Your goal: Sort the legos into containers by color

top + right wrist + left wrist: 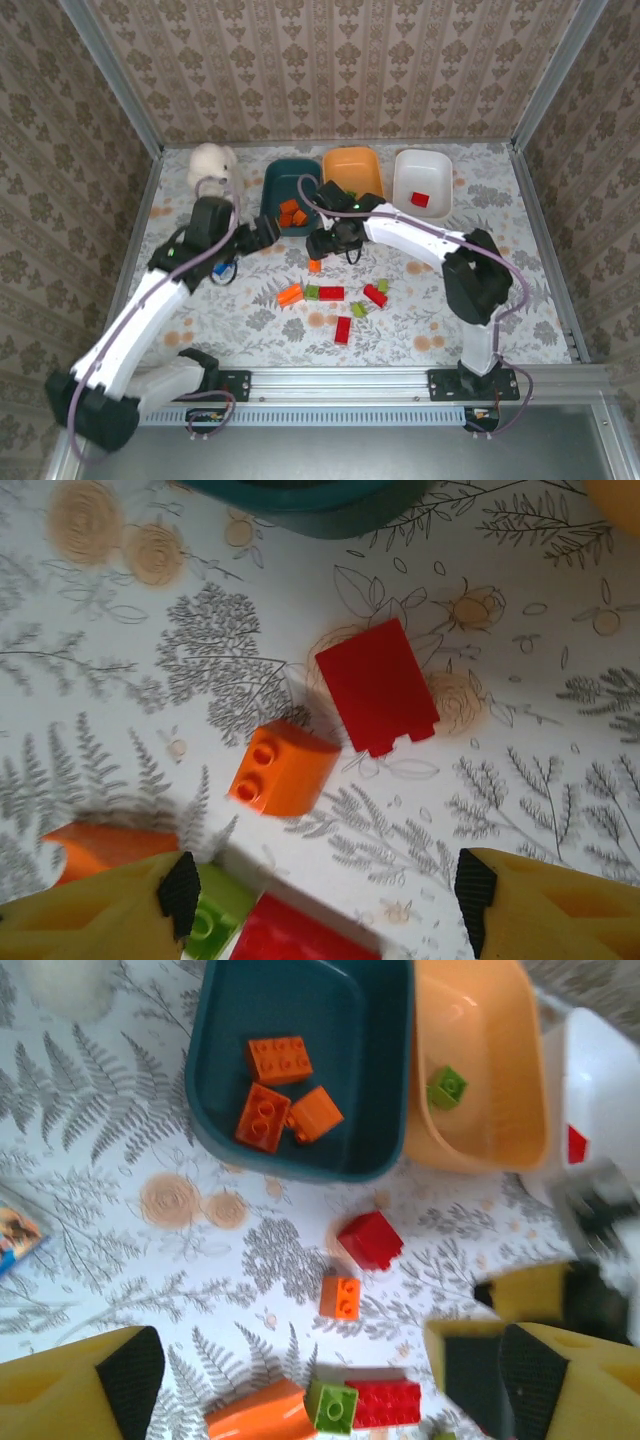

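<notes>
I count three tubs: teal tub, orange tub, white tub. Inside them sit three orange bricks, one green brick and one red brick. About nine loose bricks lie outside.

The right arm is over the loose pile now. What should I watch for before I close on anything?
1. The left gripper and right gripper hang open, the right over the bricks, the left by the teal tub; they may collide.
2. The red brick and small orange brick lie close together ahead of the right gripper; closing could catch both or knock one away.
3. The orange tub holds a green brick, so tub colour could mislead a drop.
</notes>
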Controlling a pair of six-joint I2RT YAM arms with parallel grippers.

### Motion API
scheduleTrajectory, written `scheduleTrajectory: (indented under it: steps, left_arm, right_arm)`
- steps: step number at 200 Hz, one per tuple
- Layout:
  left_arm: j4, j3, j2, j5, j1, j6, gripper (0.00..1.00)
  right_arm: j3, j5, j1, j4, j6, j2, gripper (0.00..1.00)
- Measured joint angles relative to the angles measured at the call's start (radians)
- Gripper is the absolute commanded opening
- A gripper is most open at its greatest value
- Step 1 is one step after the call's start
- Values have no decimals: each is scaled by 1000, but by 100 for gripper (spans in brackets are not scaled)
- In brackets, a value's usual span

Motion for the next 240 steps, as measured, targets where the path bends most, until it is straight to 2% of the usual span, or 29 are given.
scheduleTrajectory:
  steps: [31, 62, 90, 178, 210, 240]
  left_arm:
    - [-16, -80, -225, 10, 0, -10, 100]
    - [-34, -85, -323, 6, 0, -29, 100]
    - [-51, -85, -310, 6, 0, -39, 100]
    - [-52, -85, -263, 22, 0, -40, 100]
    - [-46, -85, -249, 32, 0, -40, 100]
    - [-32, -85, -238, 45, 0, -40, 100]
  right_arm:
    - [88, 29, 0, -17, -32, 93, 73]
    - [138, 64, 1, -29, -56, 154, 71]
    - [163, 95, 1, -34, -76, 199, 67]
    - [209, 116, 1, -54, -105, 262, 44]
    - [214, 120, 1, -55, -106, 270, 31]
    - [204, 138, 1, -53, -100, 259, 28]
